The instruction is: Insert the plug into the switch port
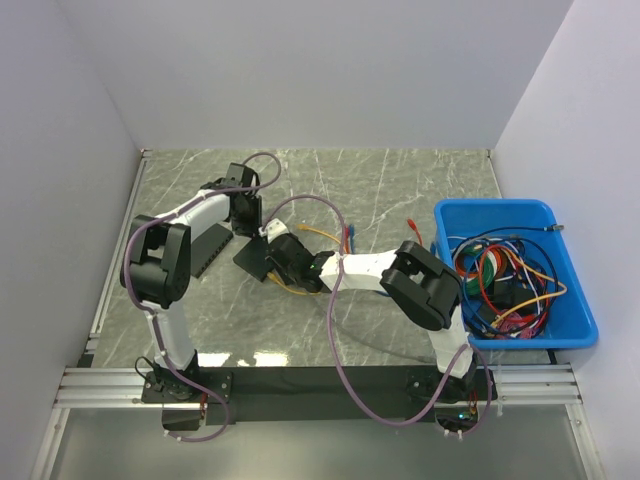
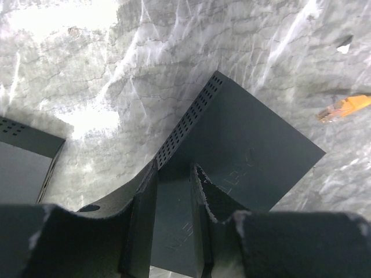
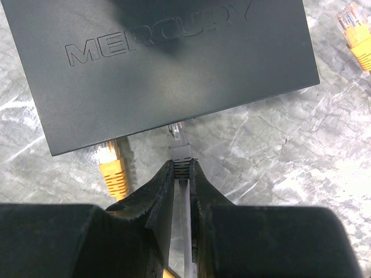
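The black switch [image 1: 252, 258] lies mid-table; its lid reads MERCURY in the right wrist view [image 3: 162, 58]. My left gripper [image 1: 244, 216] is closing on the switch's corner [image 2: 243, 145], and the body runs between the jaws [image 2: 174, 171]. My right gripper [image 3: 181, 165] is shut on the grey plug [image 3: 179, 149] and sits at the switch's near side [image 1: 300, 264]. The plug's clear tip touches the switch's front edge. The ports are hidden under that edge, so I cannot tell whether the tip is inside one.
A yellow plug [image 3: 111, 168] sits against the same front edge, left of the grey one. Another yellow plug [image 3: 358, 37] lies past the switch's right corner. A second black perforated box [image 1: 205, 250] lies to the left. A blue bin [image 1: 495, 212] of tangled cables stands at the right.
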### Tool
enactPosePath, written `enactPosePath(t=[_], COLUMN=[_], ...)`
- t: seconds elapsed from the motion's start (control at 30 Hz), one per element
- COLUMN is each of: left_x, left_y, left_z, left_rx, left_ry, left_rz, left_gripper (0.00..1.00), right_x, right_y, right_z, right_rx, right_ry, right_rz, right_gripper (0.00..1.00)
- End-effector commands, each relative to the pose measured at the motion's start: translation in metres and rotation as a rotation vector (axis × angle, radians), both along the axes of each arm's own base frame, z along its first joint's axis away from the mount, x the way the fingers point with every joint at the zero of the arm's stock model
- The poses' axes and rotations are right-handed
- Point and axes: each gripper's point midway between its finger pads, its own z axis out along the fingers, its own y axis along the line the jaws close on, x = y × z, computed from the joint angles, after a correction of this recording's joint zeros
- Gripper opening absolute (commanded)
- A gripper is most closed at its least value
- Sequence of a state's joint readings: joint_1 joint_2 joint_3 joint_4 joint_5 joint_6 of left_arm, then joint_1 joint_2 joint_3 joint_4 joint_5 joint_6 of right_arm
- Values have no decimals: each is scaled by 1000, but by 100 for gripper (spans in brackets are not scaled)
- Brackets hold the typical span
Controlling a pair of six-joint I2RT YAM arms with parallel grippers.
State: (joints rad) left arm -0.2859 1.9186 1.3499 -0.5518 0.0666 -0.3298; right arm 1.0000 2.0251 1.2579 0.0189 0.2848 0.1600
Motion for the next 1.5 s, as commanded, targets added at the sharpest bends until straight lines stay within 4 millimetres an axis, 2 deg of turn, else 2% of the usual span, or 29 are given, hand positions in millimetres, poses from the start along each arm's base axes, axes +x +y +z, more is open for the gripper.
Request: enactPosePath(t=[0.0,0.2,0.37,0.4,0.6,0.67,0.7,0.73,0.8,0.83,0.9,0.97,1.0,1.07,1.1,1.17,1.2,1.23,1.3,1.33,1.4,1.43,1.47], left_x=[-84,-94,-101,-102,-110,-113,-114,-115,-115,-115,-114,-113,-113,-107,-105,-99,-96,-93,-85,-81,-71,-66,-62], left_y=[-64,-74,-78,-78,-74,-74,-74,-74,-74,-75,-75,-75,-74,-72,-71,-66,-62,-60,-51,-48,-37,-35,-31], left_z=[-28,-29,-25,-26,-33,-35,-35,-36,-35,-34,-34,-33,-33,-32,-30,-26,-25,-23,-20,-17,-13,-10,-5], left_rx=[-280,-350,-397,-393,-366,-360,-359,-357,-360,-362,-363,-360,-356,-338,-329,-300,-283,-271,-226,-220,-180,-174,-169], left_ry=[331,366,377,377,399,405,406,409,408,407,407,403,405,382,372,338,324,312,273,259,222,203,184], left_rz=[-117,-119,-109,-109,-91,-89,-87,-88,-88,-89,-89,-88,-88,-85,-86,-74,-66,-60,-37,-31,2,8,18], left_gripper=[31,30,29,29,27,27,27,26,27,26,26,26,27,29,34,40,47,49,54,55,57,57,58], right_x=[41,47,60,63,96,109,115,118,124,126,128,127,124,121,117,113,107,105,97,95,87,85,83], right_y=[45,46,46,50,49,44,48,49,52,53,55,54,50,46,41,35,30,28,20,18,12,10,8], right_z=[63,76,88,95,129,122,131,124,125,114,112,106,98,98,90,88,78,82,70,75,68,74,75], right_rx=[280,299,338,359,430,423,441,437,435,426,420,417,403,404,392,389,374,381,362,369,356,364,362], right_ry=[-149,-175,-177,-180,-213,-193,-200,-188,-188,-170,-163,-156,-148,-146,-140,-132,-121,-121,-105,-107,-99,-104,-104], right_rz=[-53,-72,-95,-95,-177,-233,-244,-259,-281,-293,-300,-309,-312,-317,-318,-318,-322,-320,-319,-320,-318,-317,-315], right_gripper=[0,0,0,0,0,0,0,0,0,0,0,0,0,0,0,0,0,0,5,8,20,24,34])
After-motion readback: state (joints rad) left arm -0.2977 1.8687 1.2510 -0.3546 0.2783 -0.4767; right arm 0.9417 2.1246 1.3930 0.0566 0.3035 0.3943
